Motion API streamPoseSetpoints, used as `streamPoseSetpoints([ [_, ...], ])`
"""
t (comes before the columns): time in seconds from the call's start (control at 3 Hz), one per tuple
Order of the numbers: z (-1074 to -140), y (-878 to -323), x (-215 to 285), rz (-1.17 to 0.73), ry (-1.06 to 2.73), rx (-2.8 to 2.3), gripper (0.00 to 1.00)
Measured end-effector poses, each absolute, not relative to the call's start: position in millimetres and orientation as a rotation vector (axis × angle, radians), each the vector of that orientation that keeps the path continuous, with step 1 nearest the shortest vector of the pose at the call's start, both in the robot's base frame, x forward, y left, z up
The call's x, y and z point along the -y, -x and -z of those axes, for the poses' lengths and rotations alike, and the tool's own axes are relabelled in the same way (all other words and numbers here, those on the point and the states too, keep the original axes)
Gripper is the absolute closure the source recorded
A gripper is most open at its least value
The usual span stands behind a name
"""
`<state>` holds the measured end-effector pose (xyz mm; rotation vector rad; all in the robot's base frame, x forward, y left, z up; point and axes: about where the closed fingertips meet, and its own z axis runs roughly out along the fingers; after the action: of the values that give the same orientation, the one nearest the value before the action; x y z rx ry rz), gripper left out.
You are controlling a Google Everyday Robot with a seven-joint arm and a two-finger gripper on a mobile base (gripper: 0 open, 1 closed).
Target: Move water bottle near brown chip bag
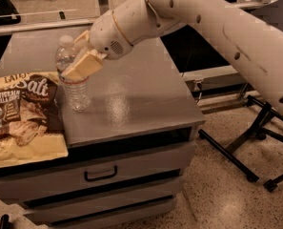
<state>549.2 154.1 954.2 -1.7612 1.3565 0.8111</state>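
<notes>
Fingers (84,67) clamped around water bottle (77,93), upper half; bottle upright just beside brown chip bag (23,120).

The gripper (73,55), cream-yellow fingers on a white arm (217,23), clasps the bottle (76,92) at its upper part, over the table's (131,99) left side. The bottle is clear and ribbed with a white cap. The bag (22,118) is dark brown on top and yellow below, with white "Salt" lettering and pale pictured chips. The table is plain grey, its drawer handle (100,174) black. The floor (227,194) is beige, speckled dark.
</notes>
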Motion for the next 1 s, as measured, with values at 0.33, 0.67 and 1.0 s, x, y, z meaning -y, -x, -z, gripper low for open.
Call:
streamPoseSetpoints([
  [0.33, -938.1, -548.2, -146.6, -0.79, 1.767, -1.337, 0.87],
  [0.67, -940.9, -548.1, -146.2, -0.789, 1.767, -1.336, 0.63],
  [1.0, -942.2, -548.1, -146.2, -0.789, 1.767, -1.336, 0.4],
])
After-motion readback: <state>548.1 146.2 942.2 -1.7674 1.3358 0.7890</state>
